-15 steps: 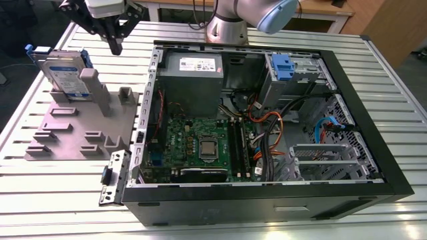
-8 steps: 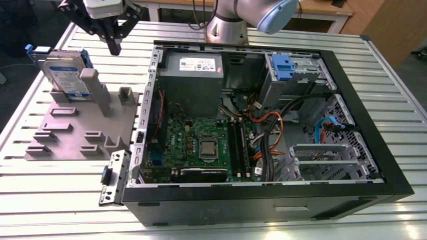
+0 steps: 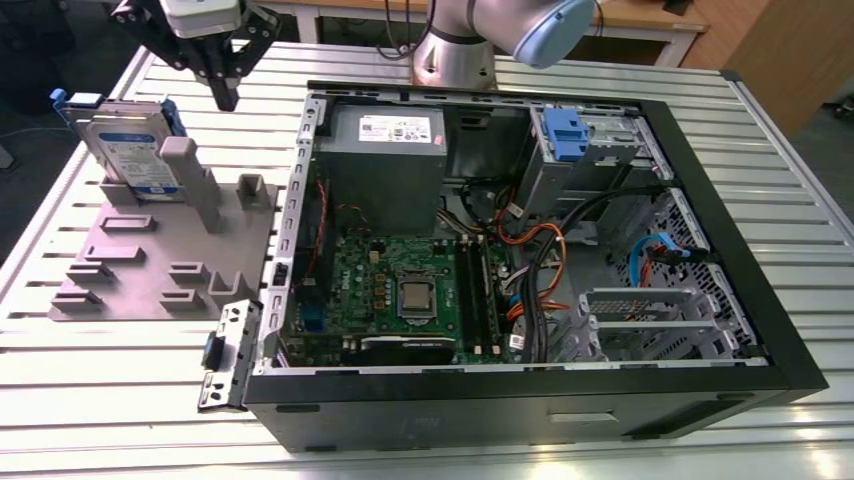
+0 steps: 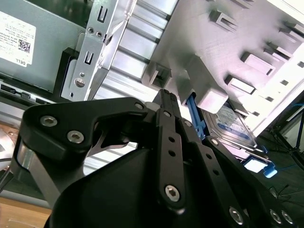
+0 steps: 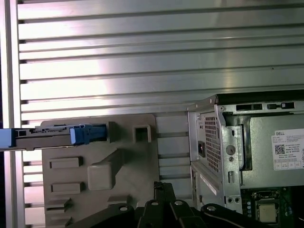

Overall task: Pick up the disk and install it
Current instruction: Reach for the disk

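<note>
Disk stands upright on edge in the grey fixture, at the exterior view's left of the open computer case — untouched. My gripper hangs above the fixture, near the disk — jaws pressed together, holding nothing

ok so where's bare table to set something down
Free: table slats in front of the grey fixture plate, and the strip on the exterior view's right of the computer case. Crowded: the narrow gap between plate and case, where a metal bracket lies, and near the disk, with the gripper hanging beside it.
</note>
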`<state>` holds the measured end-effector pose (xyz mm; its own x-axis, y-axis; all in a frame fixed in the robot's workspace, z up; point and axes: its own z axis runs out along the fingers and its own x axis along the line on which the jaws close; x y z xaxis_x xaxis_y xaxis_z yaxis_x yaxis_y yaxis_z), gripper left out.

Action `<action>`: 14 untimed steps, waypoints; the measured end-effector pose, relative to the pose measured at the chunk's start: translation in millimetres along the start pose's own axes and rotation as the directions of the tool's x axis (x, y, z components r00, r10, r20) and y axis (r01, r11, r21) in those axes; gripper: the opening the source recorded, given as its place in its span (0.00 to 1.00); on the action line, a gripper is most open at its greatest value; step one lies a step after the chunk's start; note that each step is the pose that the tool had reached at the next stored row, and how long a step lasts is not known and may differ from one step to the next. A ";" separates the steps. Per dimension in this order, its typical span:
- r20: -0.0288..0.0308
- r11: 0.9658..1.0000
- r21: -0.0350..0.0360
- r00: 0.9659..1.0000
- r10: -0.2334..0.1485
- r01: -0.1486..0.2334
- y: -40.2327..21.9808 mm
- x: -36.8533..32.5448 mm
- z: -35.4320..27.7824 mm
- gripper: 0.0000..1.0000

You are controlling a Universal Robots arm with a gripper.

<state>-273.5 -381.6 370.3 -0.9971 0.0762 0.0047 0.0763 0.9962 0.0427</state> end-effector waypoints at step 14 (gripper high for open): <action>0.000 1.000 0.000 1.000 0.000 0.000 -0.2 2.9 0.8 0.11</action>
<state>-276.4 -381.5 369.5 -0.9971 0.0762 0.0047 0.0764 0.9962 0.0427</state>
